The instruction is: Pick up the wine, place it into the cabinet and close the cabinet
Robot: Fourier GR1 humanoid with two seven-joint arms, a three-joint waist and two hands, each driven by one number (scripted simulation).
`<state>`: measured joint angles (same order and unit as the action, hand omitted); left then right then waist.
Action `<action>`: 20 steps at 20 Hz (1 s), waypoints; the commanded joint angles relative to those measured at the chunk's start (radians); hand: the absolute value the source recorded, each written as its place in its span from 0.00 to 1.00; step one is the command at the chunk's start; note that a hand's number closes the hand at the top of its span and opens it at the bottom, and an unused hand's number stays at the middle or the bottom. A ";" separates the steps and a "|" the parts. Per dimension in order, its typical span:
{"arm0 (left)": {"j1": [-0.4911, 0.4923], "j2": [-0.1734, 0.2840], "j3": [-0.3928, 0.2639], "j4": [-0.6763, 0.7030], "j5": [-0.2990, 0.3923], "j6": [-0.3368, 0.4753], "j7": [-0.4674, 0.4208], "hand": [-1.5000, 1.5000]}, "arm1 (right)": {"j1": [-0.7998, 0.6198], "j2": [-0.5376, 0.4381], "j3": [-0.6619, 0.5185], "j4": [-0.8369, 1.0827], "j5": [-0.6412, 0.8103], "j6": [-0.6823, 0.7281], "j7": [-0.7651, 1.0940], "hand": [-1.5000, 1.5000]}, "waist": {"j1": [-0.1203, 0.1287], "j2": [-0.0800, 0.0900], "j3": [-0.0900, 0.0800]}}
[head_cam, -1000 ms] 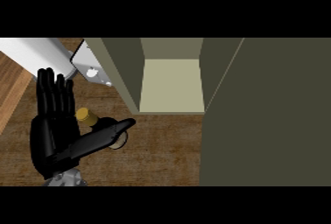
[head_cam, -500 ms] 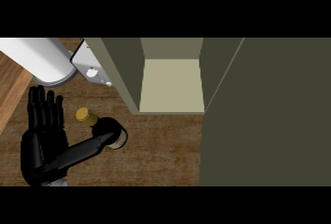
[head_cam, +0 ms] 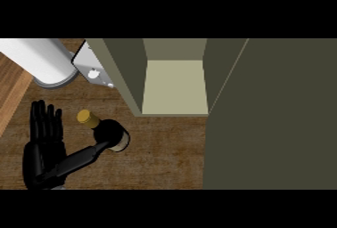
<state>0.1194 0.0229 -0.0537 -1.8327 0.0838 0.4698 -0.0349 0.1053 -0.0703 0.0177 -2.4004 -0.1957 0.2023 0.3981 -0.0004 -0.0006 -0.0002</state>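
We note the left hand (head_cam: 45, 151) has dropped back w/ fingers straight, thumb touching the wine bottle (head_cam: 105, 131): no grasp yet, cabinet (head_cam: 172, 84) open.

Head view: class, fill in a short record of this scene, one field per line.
wine bottle: upright on the counter, gold cap showing
left hand: open, fingers straight, thumb touching the bottle's side
right hand: not in view
cabinet: open, inside bare and pale
cabinet door: dark panel at right
task stage: bottle not yet lifted
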 commanded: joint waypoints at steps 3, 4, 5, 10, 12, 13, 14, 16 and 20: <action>-0.023 -0.022 0.035 0.162 0.044 -0.031 -0.130 0.00 | -0.030 0.021 0.036 0.000 0.031 -0.004 0.002 0.00 | -0.001 0.001 0.000; -0.009 0.025 0.092 0.150 0.082 -0.088 -0.096 0.00 | -0.004 -0.021 -0.065 -0.040 -0.095 0.017 0.037 0.00 | -0.002 0.000 0.000; -0.010 -0.006 0.026 0.094 0.016 -0.038 -0.060 0.00 | 0.033 0.020 0.023 -0.076 -0.007 0.009 0.021 0.00 | -0.002 0.000 0.000; 0.012 0.000 0.111 0.280 0.105 -0.149 -0.231 0.00 | -0.048 0.006 -0.015 0.025 -0.037 0.005 0.025 0.00 | 0.001 0.001 0.000; 0.028 -0.010 0.104 0.287 0.107 -0.167 -0.254 0.00 | -0.050 0.033 0.021 0.034 0.022 -0.012 -0.002 0.00 | 0.001 0.000 0.000; -0.015 -0.003 0.127 0.329 0.108 -0.158 -0.253 0.00 | -0.053 -0.003 -0.022 -0.041 -0.035 -0.017 0.086 0.00 | -0.001 0.000 0.000; 0.023 -0.022 0.039 0.303 0.095 -0.112 -0.254 0.00 | -0.077 0.021 0.033 -0.018 0.014 -0.037 0.087 0.00 | 0.001 0.000 0.000; 0.095 -0.022 0.036 0.246 0.100 -0.128 -0.267 0.00 | 0.023 0.018 -0.005 -0.016 -0.018 0.020 0.003 0.00 | 0.000 0.000 0.000; -0.053 -0.022 0.103 0.446 0.136 -0.170 -0.303 0.00 | 0.039 0.057 0.079 -0.083 0.059 -0.022 0.048 0.00 | -0.003 0.000 0.000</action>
<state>0.0987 0.0112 0.0419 -1.4677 0.2005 0.3179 -0.3079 0.0840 -0.0486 0.0333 -2.4033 -0.1916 0.1991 0.4305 -0.0016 -0.0004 -0.0001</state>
